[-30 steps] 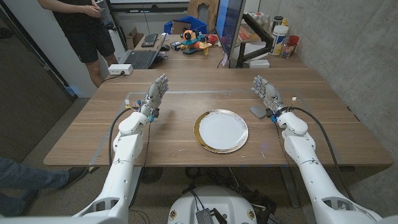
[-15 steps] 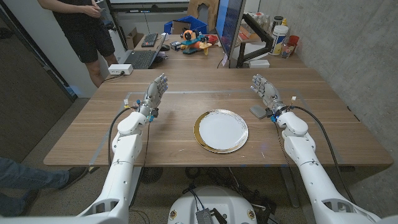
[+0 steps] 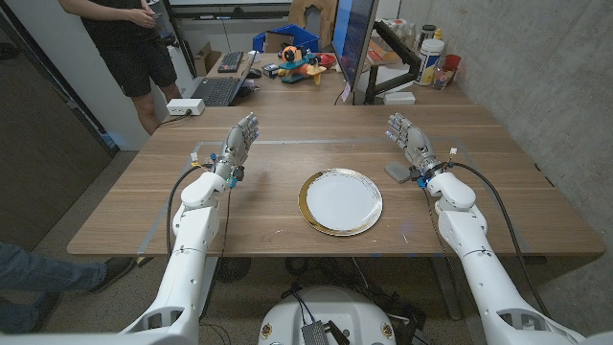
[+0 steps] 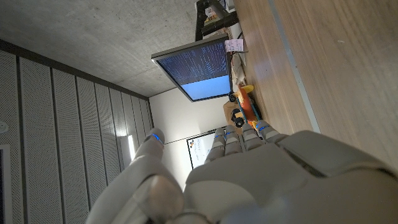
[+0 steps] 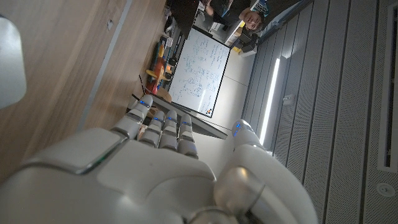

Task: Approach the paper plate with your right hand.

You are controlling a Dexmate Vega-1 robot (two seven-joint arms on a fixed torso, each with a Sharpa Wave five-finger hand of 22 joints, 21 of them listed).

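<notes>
Round white paper plate with gold rim (image 3: pixel 340 201) lies mid-surface; my right hand (image 3: pixel 408 143) open, empty, well apart. I should sweep inward, low and slow.

In the head view the person in dark clothes (image 3: pixel 129 43) standing behind the wooden table (image 3: pixel 287 153) is cut off above the chest by the top edge, and a jeans-clad leg (image 3: pixel 43 273) is cut off by the left edge. The small grey flat pad (image 3: pixel 397 172) lies partly behind the right hand (image 3: pixel 410 144); in the right wrist view it is cut off at the edge (image 5: pixel 11 59). The bottles and jars (image 3: pixel 436 53) on the far desk are too small to identify.
</notes>
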